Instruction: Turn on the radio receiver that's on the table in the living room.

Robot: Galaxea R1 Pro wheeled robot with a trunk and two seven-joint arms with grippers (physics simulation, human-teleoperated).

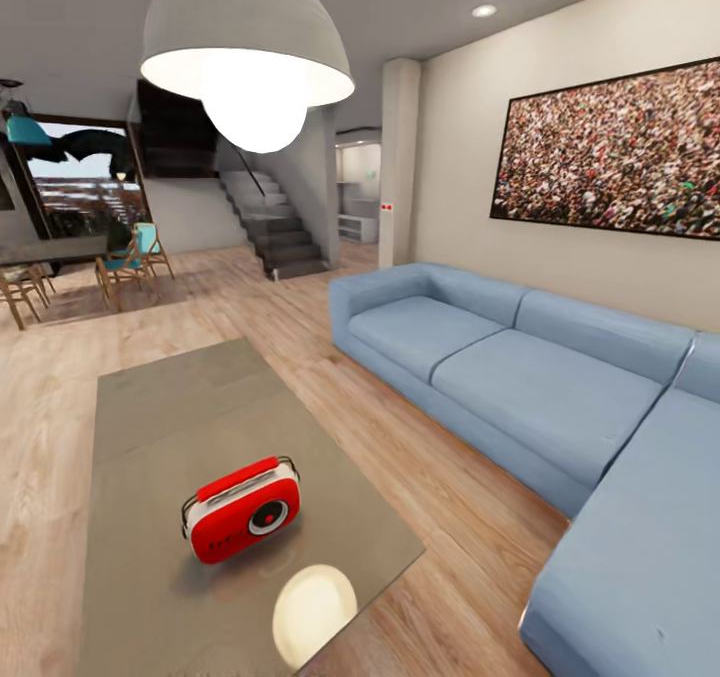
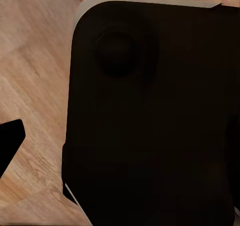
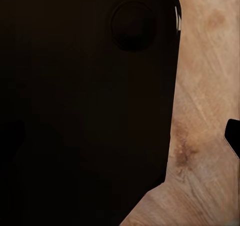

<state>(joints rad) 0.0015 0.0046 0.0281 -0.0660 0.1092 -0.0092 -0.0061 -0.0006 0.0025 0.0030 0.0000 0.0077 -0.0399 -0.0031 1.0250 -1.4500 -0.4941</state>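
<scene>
Your radio (image 1: 241,509) sits upright on the near part of the table (image 1: 170,407), about midway across its width, red face with the round dial turned to you and a little rightward. That suits you, I judge: the front is toward the robot with bare tabletop around it, so an arm coming from the near side meets nothing. A bright patch of lamp glare (image 1: 314,612) lies on the top just nearer than the radio; it is reflection from the big white lamp (image 1: 248,52) overhead, not an object.

The sofa (image 1: 520,377) runs along the right, well apart from the table with a lane of plank floor (image 1: 420,477) between. Dining chairs (image 1: 125,262) and stairs (image 1: 275,222) stand far off at the back.

In the head view neither arm reaches over the table. Each wrist camera looks down at wood floor past a large dark rounded panel (image 2: 150,116), which I take to be the robot's own body (image 3: 85,106), so both arms seem to hang low at the sides. A dark sliver at each frame's edge may be a fingertip, but I cannot tell whether either gripper is open or closed.

You would need to raise an arm before reaching for the radio.
</scene>
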